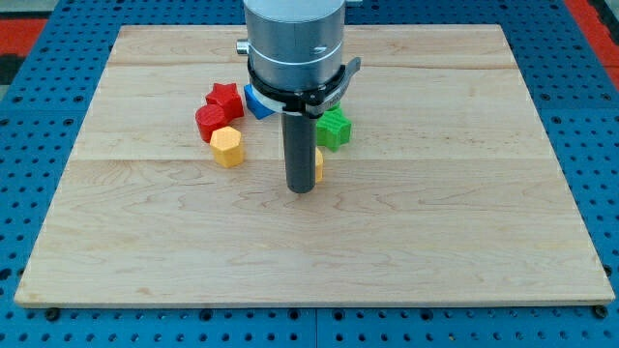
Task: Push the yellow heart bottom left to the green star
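Red blocks (219,108) and a yellow hexagon-ish block (227,147) sat left. My tip (302,190), just a bare rod with nothing to grip, touched the mostly hidden yellow heart (318,165), just below the green star (335,128).

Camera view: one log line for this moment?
my tip: touching small yellow block, mostly hidden | green star block: just above | wooden board: push unfinished

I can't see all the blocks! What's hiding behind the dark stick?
A yellow block peeks out at the right edge of the rod, just above my tip; most of it is covered, so its shape can't be told. A green block sits beyond it.
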Robot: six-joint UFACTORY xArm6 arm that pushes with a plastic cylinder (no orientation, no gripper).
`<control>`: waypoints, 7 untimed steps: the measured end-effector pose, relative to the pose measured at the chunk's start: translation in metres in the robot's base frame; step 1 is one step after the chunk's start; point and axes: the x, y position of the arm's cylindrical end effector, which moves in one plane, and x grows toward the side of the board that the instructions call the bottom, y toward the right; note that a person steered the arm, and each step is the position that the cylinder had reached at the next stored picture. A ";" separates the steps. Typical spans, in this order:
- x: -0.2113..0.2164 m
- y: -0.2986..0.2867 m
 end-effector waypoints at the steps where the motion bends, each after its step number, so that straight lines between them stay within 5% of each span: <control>1: 0.003 0.001; 7: -0.028 0.017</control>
